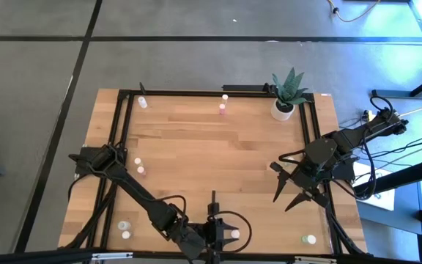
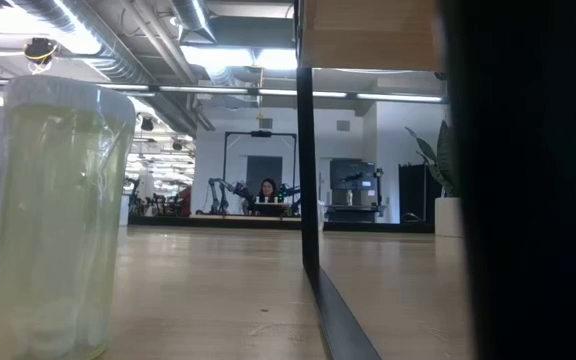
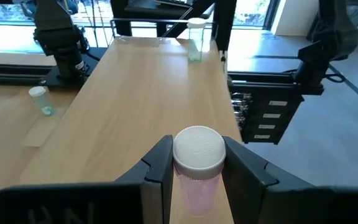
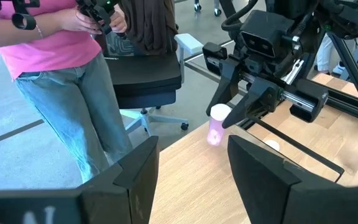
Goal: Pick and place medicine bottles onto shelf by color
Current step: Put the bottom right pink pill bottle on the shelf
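L pincer (image 3: 194, 171) clamped on pink bottle (image 3: 197, 163), btwn fingers; R pincer (image 4: 188, 168) wide.

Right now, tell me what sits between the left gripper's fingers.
In the left wrist view, a pink-tinted bottle with a white cap stands between the left gripper fingers, near the wooden table's edge.

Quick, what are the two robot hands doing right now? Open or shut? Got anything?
Left gripper: shut on a pink bottle at the table's near edge.
Right gripper: open, holding nothing, by the table's right side.
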Robot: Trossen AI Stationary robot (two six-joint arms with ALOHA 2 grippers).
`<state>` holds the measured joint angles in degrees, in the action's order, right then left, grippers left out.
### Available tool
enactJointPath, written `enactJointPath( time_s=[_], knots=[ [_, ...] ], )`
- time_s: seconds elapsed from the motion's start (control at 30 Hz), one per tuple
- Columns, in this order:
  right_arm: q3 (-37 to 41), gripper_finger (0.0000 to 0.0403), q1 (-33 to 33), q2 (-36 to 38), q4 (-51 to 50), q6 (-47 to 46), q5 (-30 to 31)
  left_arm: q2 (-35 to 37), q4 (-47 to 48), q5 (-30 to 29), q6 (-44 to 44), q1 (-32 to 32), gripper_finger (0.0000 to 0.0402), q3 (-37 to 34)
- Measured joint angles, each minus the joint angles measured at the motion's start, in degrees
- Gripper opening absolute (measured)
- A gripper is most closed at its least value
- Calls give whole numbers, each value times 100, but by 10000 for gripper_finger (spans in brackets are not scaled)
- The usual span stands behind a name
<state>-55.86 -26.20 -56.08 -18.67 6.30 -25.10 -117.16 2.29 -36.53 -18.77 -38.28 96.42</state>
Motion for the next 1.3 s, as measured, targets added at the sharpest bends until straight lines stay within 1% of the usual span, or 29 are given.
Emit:
enactJointPath(
  time_s=[0.93, 1.03, 1.3],
  knots=[
    [0, 194, 2, -2, 0, 1, 0, 0, 139, 35, 118, -35, 95, 0],
    [0, 194, 2, 0, 0, 1, 2, -1, 208, 147, 70, -33, 95, -5],
    [0, 194, 0, -2, 0, 1, 0, -140, 65, 151, -60, -42, 95, -28]
  ],
)
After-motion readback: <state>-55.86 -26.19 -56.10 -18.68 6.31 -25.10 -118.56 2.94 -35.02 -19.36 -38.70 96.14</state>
